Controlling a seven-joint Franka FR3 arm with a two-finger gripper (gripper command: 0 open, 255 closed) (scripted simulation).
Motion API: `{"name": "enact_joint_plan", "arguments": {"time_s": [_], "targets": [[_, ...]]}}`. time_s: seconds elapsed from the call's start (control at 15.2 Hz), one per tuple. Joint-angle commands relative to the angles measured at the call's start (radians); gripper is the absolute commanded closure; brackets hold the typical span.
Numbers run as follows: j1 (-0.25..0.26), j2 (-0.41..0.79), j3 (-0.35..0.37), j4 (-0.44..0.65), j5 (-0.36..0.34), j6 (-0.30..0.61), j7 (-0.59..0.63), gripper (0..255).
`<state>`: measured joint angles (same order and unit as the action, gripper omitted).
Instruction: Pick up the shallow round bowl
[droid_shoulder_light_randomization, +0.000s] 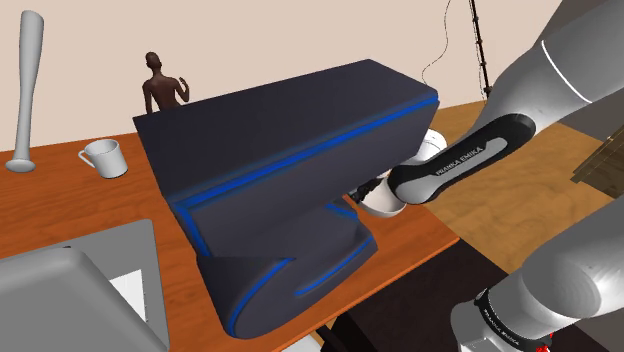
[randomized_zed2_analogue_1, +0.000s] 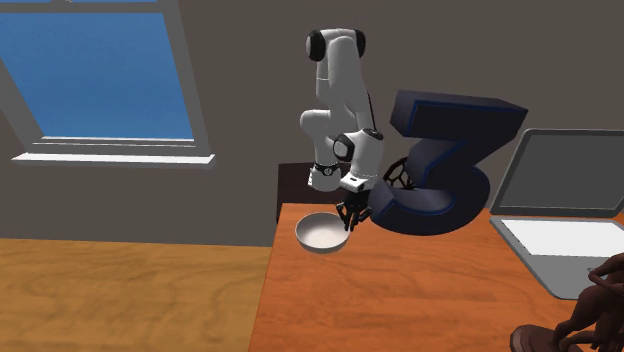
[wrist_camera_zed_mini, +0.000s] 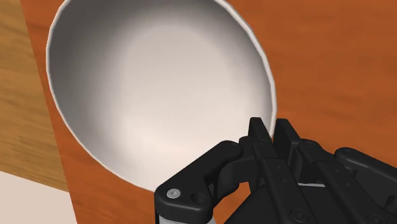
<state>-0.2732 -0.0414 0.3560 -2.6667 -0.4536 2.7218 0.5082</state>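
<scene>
Gripper (wrist_camera_zed_mini: 271, 131) fingers are clamping on the rim of the shallow white bowl (wrist_camera_zed_mini: 159, 89), one finger pressing inside the wall and the other outside it. That is a sensible hold, since the dish is looking far too wide to span. The bowl is sitting at the edge of the orange-brown table (wrist_camera_zed_mini: 331, 63), a strip of the table showing between it and the wooden floor (wrist_camera_zed_mini: 19, 95). In the second exterior view it is lying just beside a big dark figure three (randomized_zed2_analogue_1: 440, 165) with blue edging, so the arm (randomized_zed2_analogue_1: 340, 90) is coming down close beside that block to reach it. I cannot tell whether the bowl's underside is touching the table or hanging clear, so the lift is looking barely begun at most. White letters on the dark forearm cover (droid_shoulder_light_randomization: 455, 163) are reading "FRANKA EMIKA", and a smaller label lower on the arm is proving too small to read.
</scene>
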Motion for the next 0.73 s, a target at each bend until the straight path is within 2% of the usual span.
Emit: {"name": "enact_joint_plan", "arguments": {"time_s": [0.0,0.33,0.66], "targets": [[0.01,-0.034,0.002,-0.002,0.055,-0.025,-0.044,255],[0.037,-0.11,-0.008,0.002,0.155,-0.093,-0.128,255],[0.063,-0.177,-0.024,0.016,0.224,-0.166,-0.188,255]]}}
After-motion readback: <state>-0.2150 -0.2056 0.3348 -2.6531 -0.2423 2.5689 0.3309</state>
